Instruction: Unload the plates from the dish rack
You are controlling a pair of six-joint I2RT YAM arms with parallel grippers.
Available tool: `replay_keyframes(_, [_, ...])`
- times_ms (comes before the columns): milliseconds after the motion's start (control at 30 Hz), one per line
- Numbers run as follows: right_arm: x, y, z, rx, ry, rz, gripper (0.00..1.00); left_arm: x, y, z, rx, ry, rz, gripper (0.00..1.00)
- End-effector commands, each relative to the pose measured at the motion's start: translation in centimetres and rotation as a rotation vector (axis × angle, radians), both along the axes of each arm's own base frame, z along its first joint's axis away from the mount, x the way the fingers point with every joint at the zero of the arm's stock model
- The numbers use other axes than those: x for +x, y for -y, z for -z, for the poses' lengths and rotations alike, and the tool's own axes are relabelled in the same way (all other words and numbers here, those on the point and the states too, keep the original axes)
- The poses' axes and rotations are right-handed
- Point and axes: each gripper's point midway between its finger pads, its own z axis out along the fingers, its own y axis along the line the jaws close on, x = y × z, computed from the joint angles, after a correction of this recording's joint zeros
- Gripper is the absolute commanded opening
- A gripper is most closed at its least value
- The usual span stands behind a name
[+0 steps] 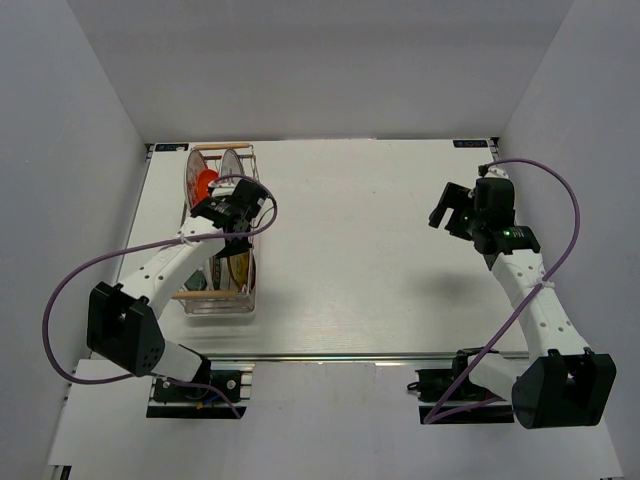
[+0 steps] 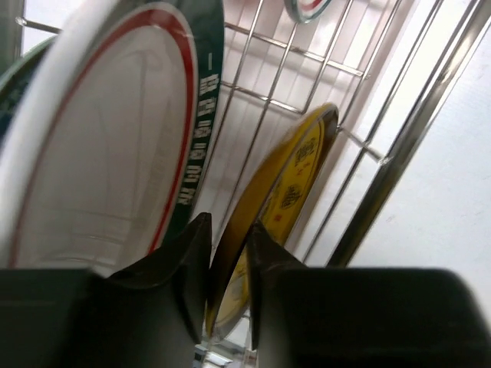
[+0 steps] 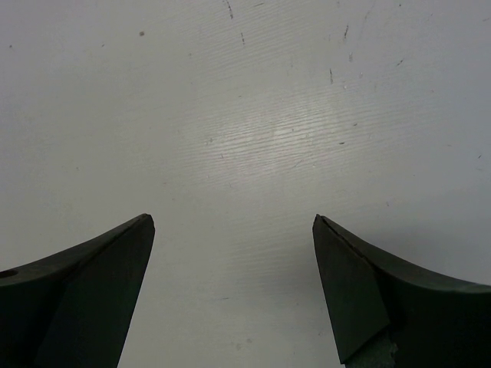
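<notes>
The dish rack [image 1: 250, 300], a silver wire basket with wooden rod handles, stands at the table's left with plates upright in it. My left gripper [image 1: 236, 238] reaches down into it. In the left wrist view its jaws [image 2: 229, 224] are closing on the rim of the yellow patterned plate [image 2: 295, 176]. The white plate with a green and red rim band [image 2: 107, 146] stands just left of it. The orange-red plate [image 1: 204, 182] and a white plate [image 1: 236, 163] stand at the rack's far end. My right gripper [image 1: 447, 212] is open and empty above bare table [image 3: 245, 115].
The rack's wire wall [image 2: 399, 153] runs close on the right of the yellow plate. White walls enclose the table on three sides. A metal rail [image 1: 350, 357] runs along the near edge by the arm bases.
</notes>
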Motion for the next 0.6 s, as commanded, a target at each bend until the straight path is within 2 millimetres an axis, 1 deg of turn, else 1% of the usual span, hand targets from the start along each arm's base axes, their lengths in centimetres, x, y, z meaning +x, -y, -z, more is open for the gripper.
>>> replay_keyframes(0, [0.7, -0.1, -2.1, 0.000, 0.050, -0.009, 0.89, 0.4, 0.0, -1.2, -0.029, 0.065, -0.006, 0.30])
replay_keyframes(167, [0.6, -0.2, -2.2, 0.005, 0.048, -0.014, 0.89, 0.4, -0.4, -2.6, -0.025, 0.102, -0.006, 0.30])
replay_keyframes(333, [0.6, -0.4, -2.2, 0.009, 0.046, -0.023, 0.89, 0.2, -1.2, -4.2, 0.024, 0.107, 0.015, 0.23])
replay_keyframes(400, [0.6, -0.3, -2.2, 0.008, 0.045, -0.022, 0.89, 0.1, -1.6, -4.9, 0.046, 0.107, 0.023, 0.19])
replay_keyframes(433, [0.5, -0.3, -2.2, 0.006, 0.043, -0.023, 0.89, 0.1, -1.8, -5.3, 0.054, 0.112, 0.025, 0.14])
replay_keyframes(467, [0.6, -0.2, -2.3, 0.008, 0.046, -0.019, 0.89, -0.1, -2.2, -5.7, 0.073, 0.111, 0.030, 0.12])
replay_keyframes(533, [0.5, -0.4, -2.3, 0.011, 0.044, -0.023, 0.89, -0.1, -2.3, -6.5, 0.076, 0.127, 0.040, 0.03])
replay_keyframes(567, [0.5, -0.3, -2.2, 0.009, 0.043, -0.021, 0.89, -0.1, -2.5, -7.1, 0.083, 0.145, 0.050, 0.00])
